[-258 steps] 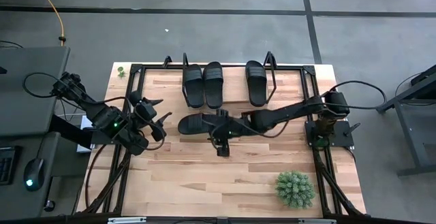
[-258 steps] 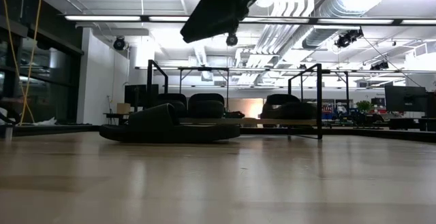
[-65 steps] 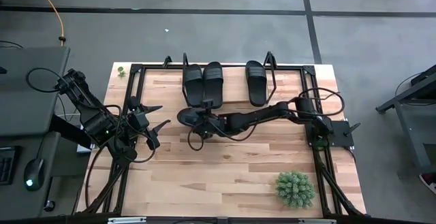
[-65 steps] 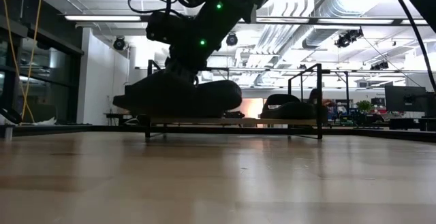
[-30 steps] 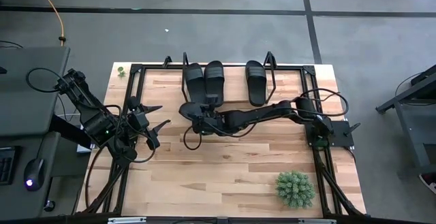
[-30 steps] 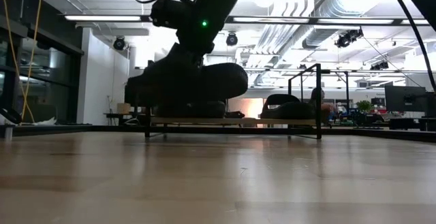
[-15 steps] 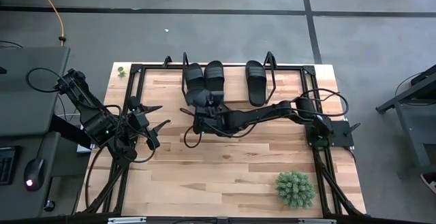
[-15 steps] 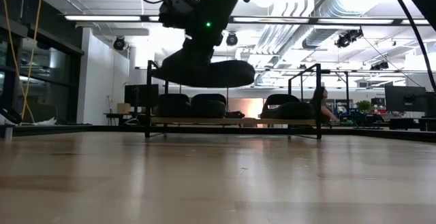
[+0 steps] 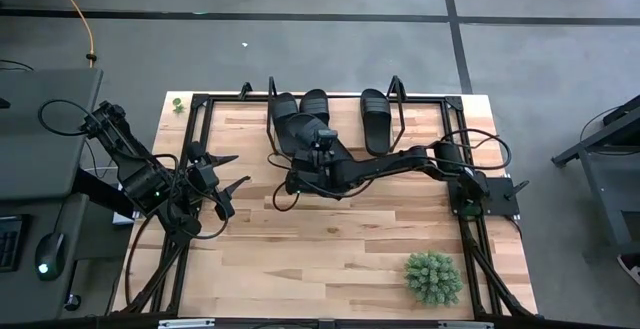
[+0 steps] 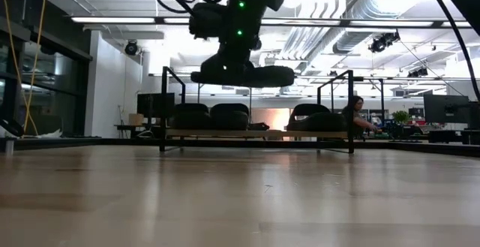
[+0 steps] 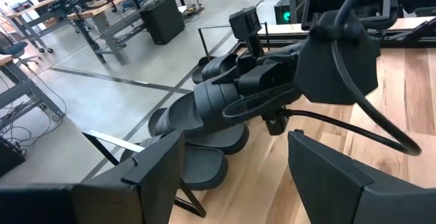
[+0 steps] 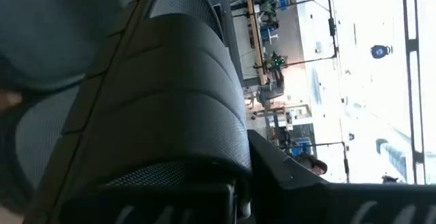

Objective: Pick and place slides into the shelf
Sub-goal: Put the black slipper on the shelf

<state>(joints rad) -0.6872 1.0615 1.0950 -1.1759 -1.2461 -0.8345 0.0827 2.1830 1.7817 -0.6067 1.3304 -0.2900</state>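
Holding the fourth slide [image 10: 241, 75] in our clamped right end effector [image 9: 312, 145], lifted clear of the table [image 9: 330, 259], we should turn it parallel to its neighbours and lower it flat into the gap. Our left end effector [image 9: 226, 174] waits open nearer the table's left edge. Farther back, the shelf [image 10: 255, 134] carries three slides [image 9: 376, 121]: two left, one right.

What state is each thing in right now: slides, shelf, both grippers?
Held slide: lifted above the shelf, gripped by the right gripper.
Three slides: resting on the shelf.
Shelf: one space free, between the slides.
Left gripper: fingers open, empty, waiting at the table's left.
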